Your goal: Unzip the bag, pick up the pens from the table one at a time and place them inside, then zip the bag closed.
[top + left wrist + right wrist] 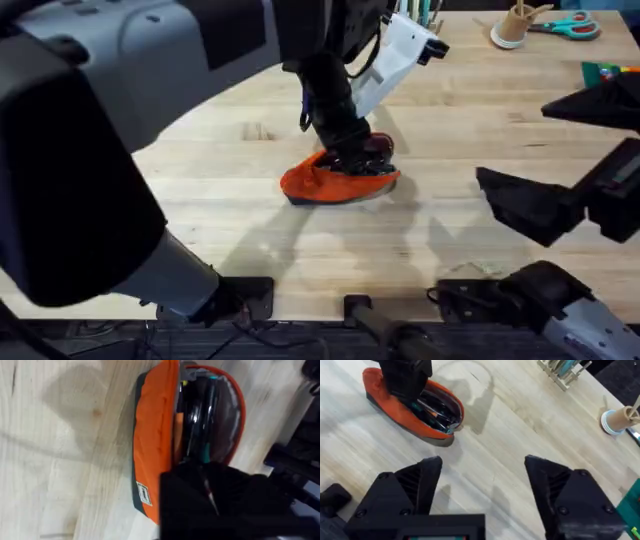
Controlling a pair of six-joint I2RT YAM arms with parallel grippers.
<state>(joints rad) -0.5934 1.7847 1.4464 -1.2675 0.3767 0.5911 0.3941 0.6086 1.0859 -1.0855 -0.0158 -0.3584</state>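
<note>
The bag [335, 182] lies unzipped at the centre of the table [250, 250], dark pens [200, 415] visible inside; my left gripper [350, 160] presses down on its mouth, whether clenched or released I cannot tell; my right gripper [482, 487] hovers with fingers spread wide and empty, at three o'clock from the bag.
</note>
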